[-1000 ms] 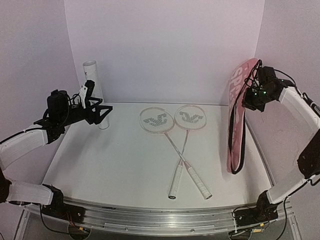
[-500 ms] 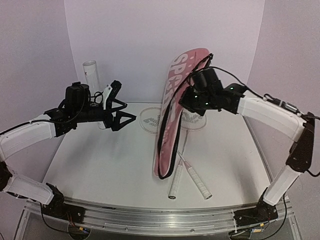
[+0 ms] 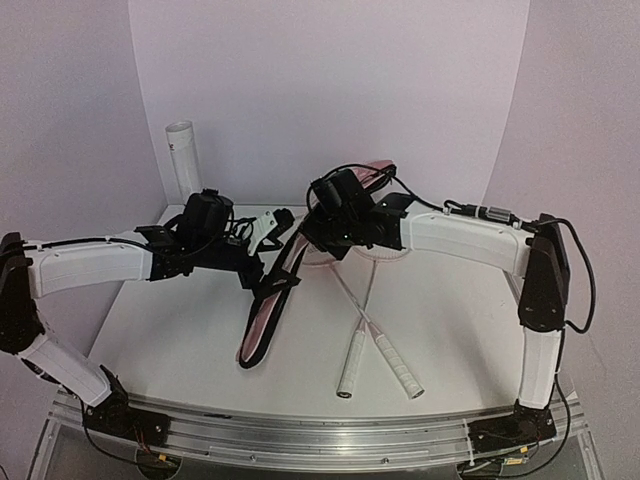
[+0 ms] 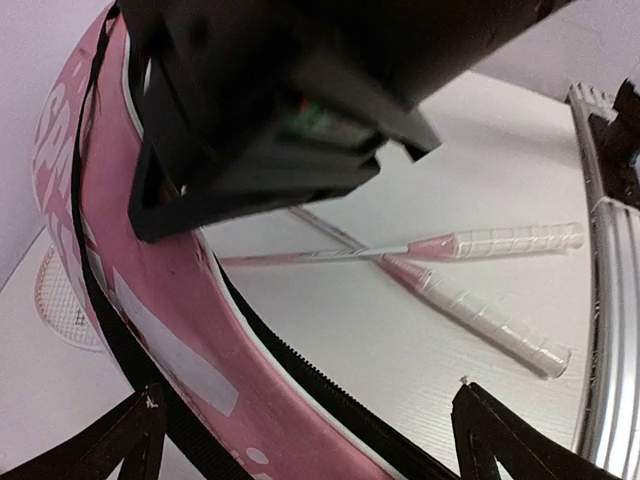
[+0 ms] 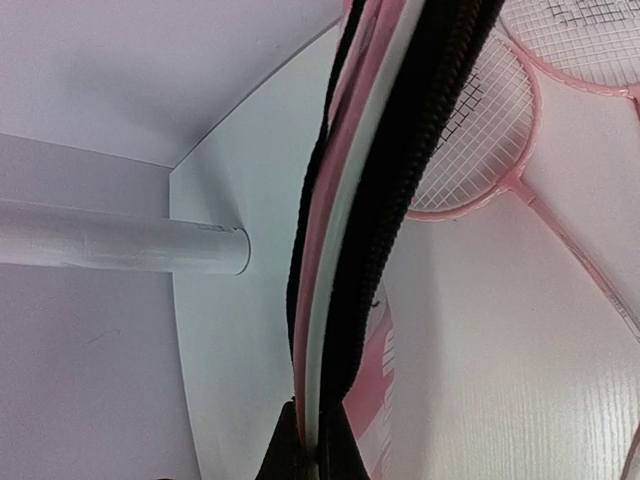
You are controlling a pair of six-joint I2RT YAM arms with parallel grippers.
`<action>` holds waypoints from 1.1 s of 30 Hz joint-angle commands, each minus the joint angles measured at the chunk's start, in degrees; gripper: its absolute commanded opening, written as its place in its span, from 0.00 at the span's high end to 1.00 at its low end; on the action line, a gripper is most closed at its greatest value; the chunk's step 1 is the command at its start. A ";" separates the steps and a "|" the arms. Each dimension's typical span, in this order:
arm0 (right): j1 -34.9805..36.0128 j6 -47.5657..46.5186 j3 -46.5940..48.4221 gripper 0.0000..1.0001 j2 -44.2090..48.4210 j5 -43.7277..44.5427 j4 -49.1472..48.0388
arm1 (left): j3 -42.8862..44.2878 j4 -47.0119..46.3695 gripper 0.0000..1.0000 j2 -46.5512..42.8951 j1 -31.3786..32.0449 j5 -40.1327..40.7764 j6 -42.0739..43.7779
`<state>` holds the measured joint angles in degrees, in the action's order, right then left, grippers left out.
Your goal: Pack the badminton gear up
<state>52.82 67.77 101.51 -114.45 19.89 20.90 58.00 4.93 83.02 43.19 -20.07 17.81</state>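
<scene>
Top view: right gripper clenched on the upper end of the pink bag, which slants down to the table. Left gripper is spread wide about the bag's middle. Two rackets lie crossed just right of the bag, clear of both grippers.

Left wrist: bag runs between the parted fingers; racket handles lie beyond.

Right wrist: fingers pinch the bag's zipper edge; racket heads lie behind it, the tube to the other side.

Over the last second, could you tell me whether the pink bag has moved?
Yes: the pink bag moved left, from the right wall across the rackets; its lower end is now left of their handles.
</scene>
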 commanded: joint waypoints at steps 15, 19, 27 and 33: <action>-3.38 -13.34 6.75 0.85 -3.46 -23.70 -4.77 | -1.05 -1.37 1.00 1.25 -4.50 -8.89 -15.53; -5.96 -21.82 3.15 0.26 1.09 -30.79 -3.04 | -4.35 -4.53 1.00 -1.29 -7.82 -16.70 -22.71; -6.00 -25.02 -3.98 0.30 4.73 -34.78 0.05 | -12.17 -15.21 1.00 -2.42 -8.07 -19.01 -23.38; -4.96 -25.29 -4.21 0.53 3.06 -37.35 -1.80 | -12.33 -18.03 1.00 -1.45 -8.10 -18.56 -26.29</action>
<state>46.77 44.07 97.54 -110.95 -13.60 20.58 45.12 -5.30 82.13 35.08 -36.99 -6.13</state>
